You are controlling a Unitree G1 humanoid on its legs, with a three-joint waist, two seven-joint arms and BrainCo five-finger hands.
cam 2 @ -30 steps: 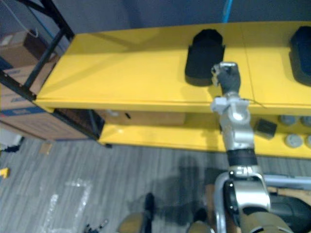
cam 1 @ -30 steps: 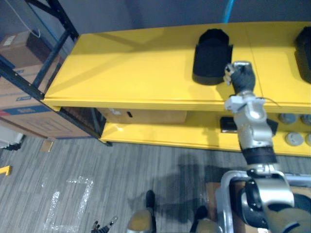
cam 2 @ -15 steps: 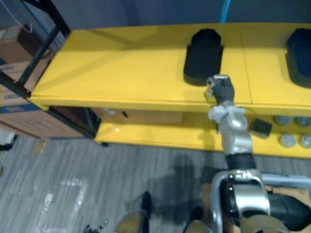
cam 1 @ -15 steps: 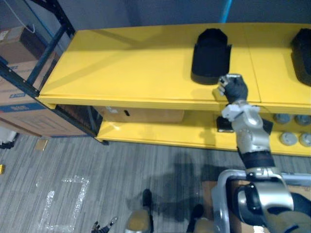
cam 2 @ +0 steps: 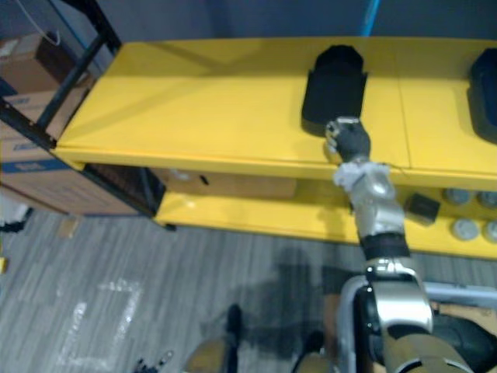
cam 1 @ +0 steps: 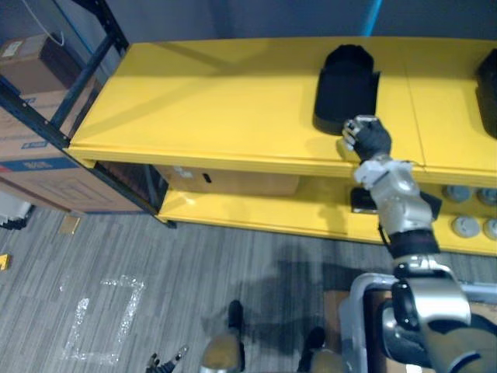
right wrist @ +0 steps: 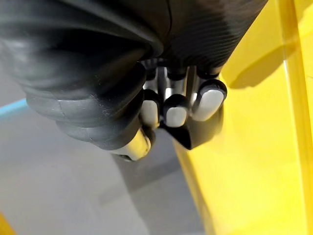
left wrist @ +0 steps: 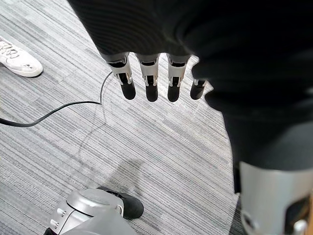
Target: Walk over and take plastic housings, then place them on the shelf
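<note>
A black plastic housing (cam 1: 346, 88) stands on the top board of the yellow shelf (cam 1: 210, 101). My right hand (cam 1: 366, 138) hovers over the shelf's front edge, just in front of the housing's near right corner and apart from it. In the right wrist view its fingers (right wrist: 174, 108) are curled with nothing in them, and the housing (right wrist: 198, 134) shows dark past them. My left hand (left wrist: 151, 78) hangs over the grey floor with straight fingers and holds nothing.
A second black housing (cam 1: 489, 81) sits at the shelf's right end. The lower board carries round grey parts (cam 1: 466, 226), a small black box (cam 1: 359, 200) and a cardboard box (cam 1: 233, 183). Cardboard boxes (cam 1: 31, 116) on a black rack stand at the left. A person's white shoe (left wrist: 17, 58) rests on the floor.
My right hand has drawn back from beside the housing towards the shelf's front edge. The housing has stayed put; the whole view has shifted a little.
</note>
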